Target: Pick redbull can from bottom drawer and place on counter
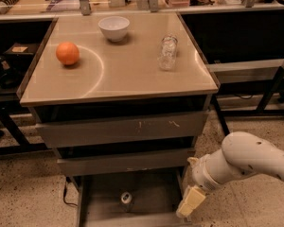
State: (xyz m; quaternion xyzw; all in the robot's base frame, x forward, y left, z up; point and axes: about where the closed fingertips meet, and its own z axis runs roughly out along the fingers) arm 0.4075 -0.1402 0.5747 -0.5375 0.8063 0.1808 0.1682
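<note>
- Hand (190, 203) low beside open bottom drawer (151, 190), probably staged for reaching in; fingers open.
- Redbull can (126, 198) upright in drawer, left of hand, apart.
- Bench (132, 77) above hand, awaiting can.

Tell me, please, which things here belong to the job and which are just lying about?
Job: redbull can, bottom drawer, counter, claw low by the drawer's right side.
Lying about: orange, white bowl, plastic bottle.
</note>
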